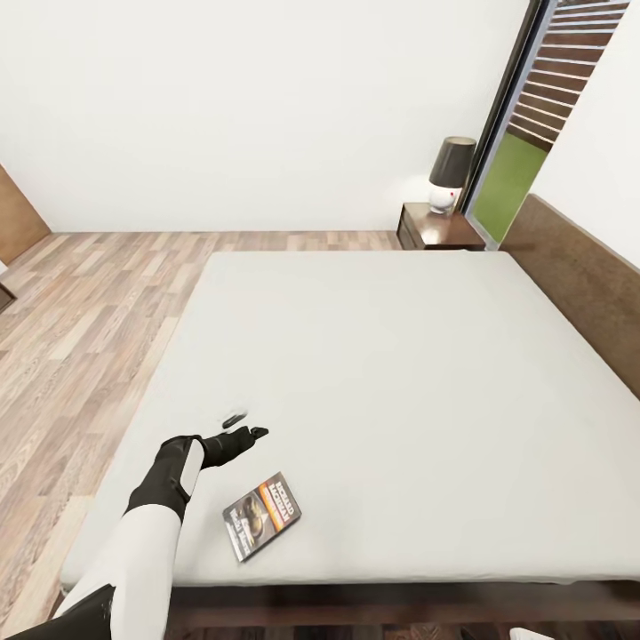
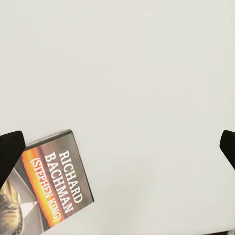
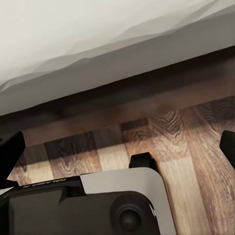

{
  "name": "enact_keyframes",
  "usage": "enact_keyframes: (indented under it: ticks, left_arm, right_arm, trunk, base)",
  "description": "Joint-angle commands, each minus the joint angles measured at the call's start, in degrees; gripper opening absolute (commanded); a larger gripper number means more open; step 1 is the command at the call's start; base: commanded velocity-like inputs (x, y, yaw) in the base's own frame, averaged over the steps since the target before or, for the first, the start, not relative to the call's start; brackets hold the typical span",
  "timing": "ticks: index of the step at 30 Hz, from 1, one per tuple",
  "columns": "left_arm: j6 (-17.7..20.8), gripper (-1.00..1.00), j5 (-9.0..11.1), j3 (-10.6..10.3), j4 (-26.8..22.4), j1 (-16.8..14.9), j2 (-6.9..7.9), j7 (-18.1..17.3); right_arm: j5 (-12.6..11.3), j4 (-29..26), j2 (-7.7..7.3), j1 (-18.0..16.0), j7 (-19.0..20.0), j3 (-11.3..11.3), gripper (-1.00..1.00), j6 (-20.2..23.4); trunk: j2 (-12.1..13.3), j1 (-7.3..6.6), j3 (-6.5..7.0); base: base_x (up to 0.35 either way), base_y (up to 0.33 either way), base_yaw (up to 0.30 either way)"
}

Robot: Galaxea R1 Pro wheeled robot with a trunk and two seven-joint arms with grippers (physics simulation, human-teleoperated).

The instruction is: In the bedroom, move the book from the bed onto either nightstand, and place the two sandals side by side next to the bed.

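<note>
At the lower left of the head view, the white-and-black left arm reaches over the near edge of the large low bed with the bare light-grey mattress (image 1: 373, 356), ending in the black left hand (image 1: 244, 427) — its fingers spread wide and holding nothing. The small dark paperback book with white "RICHARD BACHMAN" lettering and an orange band (image 1: 262, 516) lies flat on the mattress just below and slightly right of that hand, near but not touching it. In the left wrist view the book (image 2: 46, 191) sits beside one dark fingertip (image 2: 10, 152), the other far across the frame.

The right hand (image 3: 117, 147) shows two dark fingertips well apart over the wood-plank floor (image 3: 181, 147) beside the bed frame — nothing between them.

Far off, upper right, a dark brown nightstand (image 1: 437, 228) carries a dark-shaded lamp with a white base (image 1: 449, 173).
</note>
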Motion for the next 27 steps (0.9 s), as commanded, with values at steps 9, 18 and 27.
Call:
enact_keyframes:
  ticks: [9,18,27]
  left_arm:
    - [0.3,1.00,-0.5,0.5,-0.1,-0.1,-0.01,-0.5]
    - [0.3,1.00,-0.5,0.5,-0.1,-0.1,-0.05,-0.5]
    - [0.3,1.00,-0.5,0.5,0.0,-0.1,-0.12,-0.5]
  right_arm:
    - [-0.6,0.1,-0.02,0.0,0.3,0.4,1.00,-0.2]
    - [-0.6,0.1,-0.05,-0.1,0.3,0.4,1.00,-0.2]
    - [-0.6,0.1,-0.04,-0.1,0.3,0.4,1.00,-0.2]
  trunk:
    - [-3.7,2.00,-1.69]
    - [-7.3,3.97,-3.30]
    - [-10.9,5.95,-4.92]
  base:
    - [0.000,0.000,0.000]
    - [0.000,0.000,0.000]
    - [0.000,0.000,0.000]
